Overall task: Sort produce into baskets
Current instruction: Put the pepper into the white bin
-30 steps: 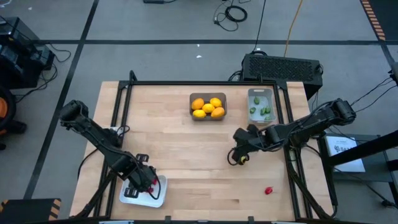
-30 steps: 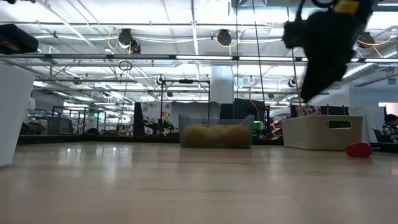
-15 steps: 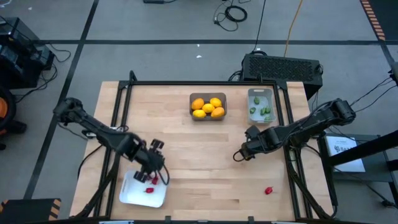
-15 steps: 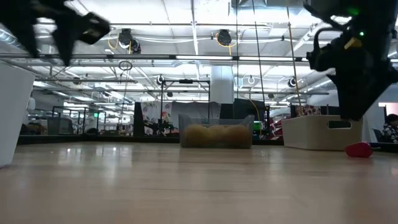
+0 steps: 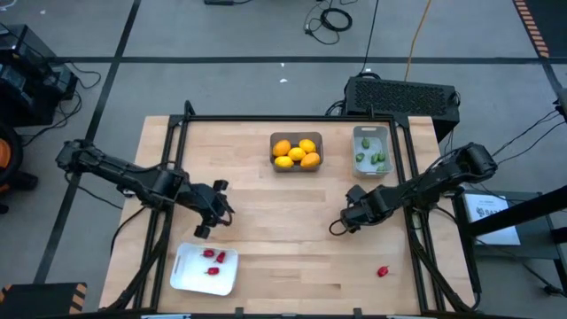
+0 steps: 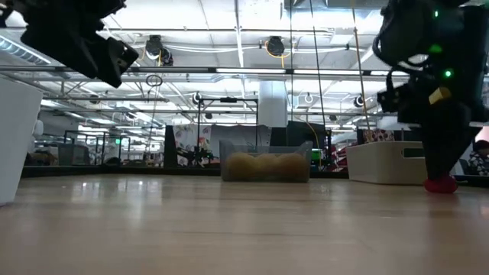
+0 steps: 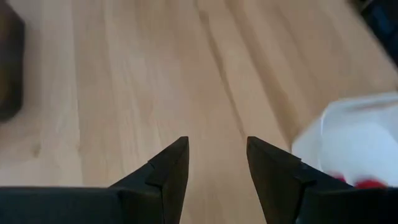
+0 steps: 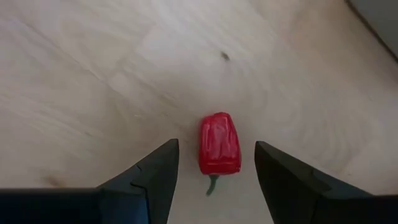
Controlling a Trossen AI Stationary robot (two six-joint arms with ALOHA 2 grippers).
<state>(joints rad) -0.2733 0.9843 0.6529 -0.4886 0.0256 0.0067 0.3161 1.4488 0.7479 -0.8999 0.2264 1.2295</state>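
My right gripper (image 5: 339,227) is open and hangs over the table right of its middle. In the right wrist view (image 8: 214,163) a tiny red pepper-like piece (image 8: 219,144) lies on the wood ahead of the fingers, untouched. Another red piece lies near the front right edge (image 5: 383,272). My left gripper (image 5: 217,211) is open and empty (image 7: 216,163), above the table just beyond the white tray (image 5: 190,275). Red pieces (image 5: 213,257) lie in that tray. Yellow and orange fruits (image 5: 296,151) fill the dark grey bin (image 5: 296,166). Green pieces (image 5: 376,158) lie in the pale grey bin (image 5: 370,133).
The two bins stand side by side at the table's far edge, and the white tray stands at the near left corner (image 7: 357,140). Bare wood lies between the two arms. A black metal frame (image 5: 177,133) runs along the table's far and side edges.
My left gripper has risen from over the white tray and gone toward the table's far edge, leaving the red pieces in the tray uncovered. My right gripper has come down and gone a little toward the near right, toward a red piece on the table.
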